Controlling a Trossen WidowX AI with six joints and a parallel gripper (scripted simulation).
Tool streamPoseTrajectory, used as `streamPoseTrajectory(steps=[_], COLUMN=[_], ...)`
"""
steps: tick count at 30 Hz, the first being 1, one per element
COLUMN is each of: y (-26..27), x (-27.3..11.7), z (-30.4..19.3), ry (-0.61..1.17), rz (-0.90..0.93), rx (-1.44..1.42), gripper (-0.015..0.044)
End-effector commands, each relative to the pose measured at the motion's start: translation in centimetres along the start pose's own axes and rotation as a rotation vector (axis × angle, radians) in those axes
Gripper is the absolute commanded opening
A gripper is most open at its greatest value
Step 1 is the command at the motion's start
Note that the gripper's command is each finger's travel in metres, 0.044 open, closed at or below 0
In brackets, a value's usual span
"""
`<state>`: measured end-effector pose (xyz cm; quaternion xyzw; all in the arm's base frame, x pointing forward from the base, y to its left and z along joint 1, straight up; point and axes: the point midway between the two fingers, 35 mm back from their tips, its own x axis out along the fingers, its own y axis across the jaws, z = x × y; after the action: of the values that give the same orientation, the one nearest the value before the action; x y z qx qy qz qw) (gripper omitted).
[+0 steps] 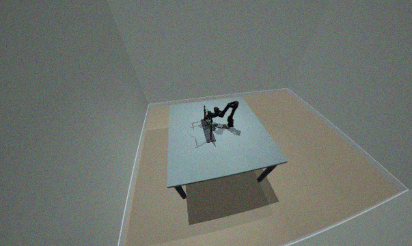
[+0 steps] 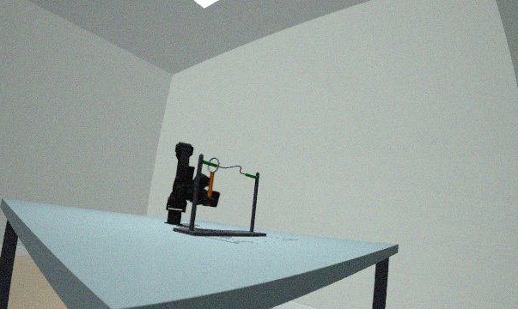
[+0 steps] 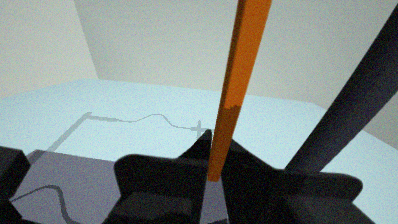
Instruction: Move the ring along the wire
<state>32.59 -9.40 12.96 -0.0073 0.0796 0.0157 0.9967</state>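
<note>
The orange handle [image 2: 211,184] [image 3: 245,60] hangs down from the ring [image 2: 213,172]. My gripper [image 2: 210,198] [image 3: 213,134] is shut on the lower part of the handle, which stands up between the fingertips, leaning slightly. The ring is around the wire at the green part [image 2: 205,163] beside the left post [image 2: 195,199] in the exterior view, near that part's inner end. Whether ring and wire touch is too small to tell. The thin grey wire [image 2: 229,167] runs with bends to the other green part [image 2: 251,176] at the far post [image 2: 254,206]. The ring is out of the wrist view.
Both posts rise from a dark base [image 1: 207,131] [image 2: 228,233] on the light blue table [image 1: 226,157] [image 2: 155,262]. In the wrist view a dark post [image 3: 350,87] stands close to the right of the fingers. Shadows of the wire and posts lie on the table.
</note>
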Motion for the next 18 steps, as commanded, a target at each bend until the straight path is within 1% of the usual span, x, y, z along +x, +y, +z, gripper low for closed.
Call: streamPoseTrajectory(steps=[1, 13, 18], y=[0.2, 1.4, 1.6], x=[0.0, 0.0, -0.3], z=[0.0, 0.0, 0.0], ry=[0.001, 0.003, 0.030], rz=[-0.002, -0.001, -0.001], rx=[-0.003, 0.000, 0.001], gripper=[-0.0150, -0.0150, -0.0150])
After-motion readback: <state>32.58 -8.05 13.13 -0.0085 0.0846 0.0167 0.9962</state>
